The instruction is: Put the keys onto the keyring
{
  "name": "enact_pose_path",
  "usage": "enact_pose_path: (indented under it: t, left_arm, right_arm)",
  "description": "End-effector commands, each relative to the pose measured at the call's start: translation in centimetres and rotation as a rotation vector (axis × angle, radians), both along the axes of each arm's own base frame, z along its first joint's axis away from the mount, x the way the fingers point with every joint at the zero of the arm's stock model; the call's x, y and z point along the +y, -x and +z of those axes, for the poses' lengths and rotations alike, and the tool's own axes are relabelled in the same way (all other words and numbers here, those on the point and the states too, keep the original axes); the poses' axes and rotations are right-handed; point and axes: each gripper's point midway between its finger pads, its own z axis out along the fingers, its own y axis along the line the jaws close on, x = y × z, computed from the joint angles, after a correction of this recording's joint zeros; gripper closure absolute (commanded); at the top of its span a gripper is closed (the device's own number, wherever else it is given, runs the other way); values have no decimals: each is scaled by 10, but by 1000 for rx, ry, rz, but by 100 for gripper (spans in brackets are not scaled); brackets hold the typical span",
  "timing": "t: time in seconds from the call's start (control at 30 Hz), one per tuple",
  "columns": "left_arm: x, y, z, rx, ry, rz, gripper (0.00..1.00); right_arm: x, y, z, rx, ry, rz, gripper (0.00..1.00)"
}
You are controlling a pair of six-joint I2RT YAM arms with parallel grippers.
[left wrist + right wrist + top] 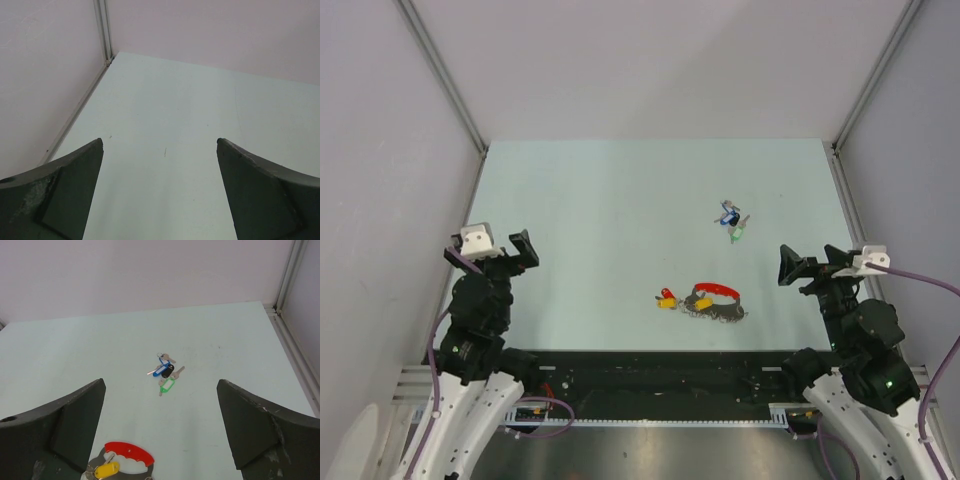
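Note:
The keys (731,222) lie in a small heap on the pale table, right of centre; in the right wrist view one has a blue head (162,369) and one a green head (167,385), with a black tag between them. The keyring (712,298) rests nearer the front edge, its red loop (131,453) curved over silvery rings, a yellow tag (107,470) beside it. My right gripper (161,382) is open, hanging above the table to the right of the keyring (131,460). At the table's left side my left gripper (160,144) is open over bare surface.
The pale table (600,200) is enclosed by grey walls on the left, back and right, with metal rails in the corners (104,30). A black strip (650,375) runs along the near edge between the arm bases.

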Motion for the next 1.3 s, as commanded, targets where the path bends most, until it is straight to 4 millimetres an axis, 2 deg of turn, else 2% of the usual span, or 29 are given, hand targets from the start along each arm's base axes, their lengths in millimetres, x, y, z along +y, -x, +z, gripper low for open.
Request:
enact_pose_path:
  t: [0.0,0.27,0.3,0.37,0.4,0.47,0.5,0.6,0.63,0.67,0.7,0.73,0.83,0.87,0.9,0.97,1.2,1.27]
  left_arm:
    - [1,-6,3,-6,-33,5,0]
    - [8,-6,0,-5,-31,50,0]
    - [7,-6,-1,-5,-29,47,0]
    - [6,-6,-1,-8,-29,36,0]
    - [5,-7,-1,-7,-28,33,0]
    - [3,-7,1,-10,-25,24,0]
    - [2,-7,1,-10,-22,19,0]
    - [-2,-7,2,-15,-14,-4,0]
    - [-2,-7,3,-16,-11,-7,0]
    - [-2,-7,3,-12,-10,-8,0]
    - [-2,-7,3,-10,-10,-8,0]
    - [-2,-7,3,-7,-9,-8,0]
    - [-1,-6,3,6,-11,1,0]
    - [-1,-7,2,10,-11,3,0]
    - [-1,-7,2,12,-12,1,0]
    - [-2,-7,1,14,-11,-5,0]
    - [-5,-7,2,14,-8,-23,0]
    - [-6,-7,2,14,-8,-29,0]
  right_arm:
    - [-1,3,9,-46,-30,7,0]
    - [19,-4,-1,36,-45,83,0]
    - [22,-9,-12,92,-36,84,0]
    - [31,-13,-20,162,-70,99,0]
    - [41,-19,-39,257,-51,125,0]
    - [54,-23,-59,363,-86,147,0]
    - [64,-25,-81,466,-71,175,0]
    - [86,-22,-110,616,-70,260,0]
    - [94,-24,-129,701,-51,279,0]
    - [98,-23,-138,750,-47,291,0]
    - [108,-15,-150,824,-52,349,0]
    - [115,-11,-171,922,-36,364,0]
    - [127,-2,-198,1038,12,369,0]
    - [141,9,-211,1078,79,405,0]
    - [140,4,-216,1066,102,353,0]
    - [155,12,-229,1092,152,372,0]
    - [167,6,-266,1124,213,319,13]
    - [174,5,-269,1118,210,339,15]
